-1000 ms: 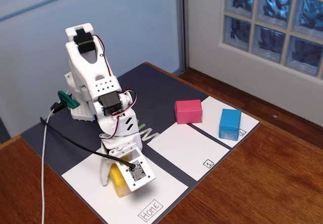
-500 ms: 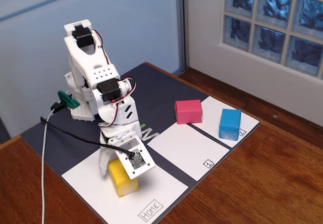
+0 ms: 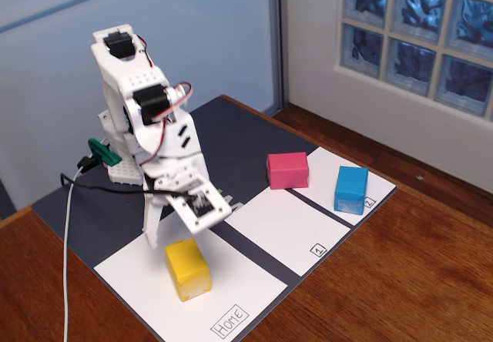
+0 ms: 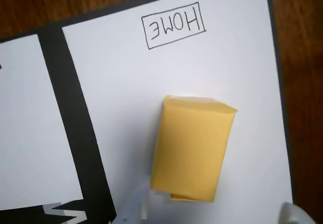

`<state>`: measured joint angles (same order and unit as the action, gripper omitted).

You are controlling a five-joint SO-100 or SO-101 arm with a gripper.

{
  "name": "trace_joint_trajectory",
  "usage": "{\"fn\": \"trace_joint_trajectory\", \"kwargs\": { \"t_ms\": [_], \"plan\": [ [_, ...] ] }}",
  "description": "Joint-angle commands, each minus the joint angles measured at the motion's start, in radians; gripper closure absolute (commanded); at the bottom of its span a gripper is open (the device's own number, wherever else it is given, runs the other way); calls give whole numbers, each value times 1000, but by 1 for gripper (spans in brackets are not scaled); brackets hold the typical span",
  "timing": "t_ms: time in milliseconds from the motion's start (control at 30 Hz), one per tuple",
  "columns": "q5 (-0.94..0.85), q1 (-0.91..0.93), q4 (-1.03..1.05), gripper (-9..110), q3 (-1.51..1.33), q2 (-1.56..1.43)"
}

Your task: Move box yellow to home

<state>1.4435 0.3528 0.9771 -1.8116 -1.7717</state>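
wood table (image 3: 400, 265) | box yellow (image 3: 187, 269) on home (image 3: 254, 280) | claw (image 3: 173, 230) open, tips cut off

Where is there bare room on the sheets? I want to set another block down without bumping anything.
The sheet numbered 1 is wholly bare, between the Home sheet and the sheet numbered 2. Home has room toward its label, right of the yellow block. Sheet 2 is crowded: pink block, blue block. The hand hangs over Home's far edge.

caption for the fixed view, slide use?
Yellow block sits on the Home sheet; open tool raised above it.
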Motion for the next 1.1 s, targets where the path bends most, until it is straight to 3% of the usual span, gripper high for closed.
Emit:
{"fn": "trace_joint_trajectory", "kwargs": {
  "t_ms": [0, 167, 1067],
  "plan": [
    [-12, -21, 8, 85, 38, -118],
    [-48, -61, 18, 102, -25, -242],
    [-32, -336, 477, 102, -551, -974]
  ]
}}
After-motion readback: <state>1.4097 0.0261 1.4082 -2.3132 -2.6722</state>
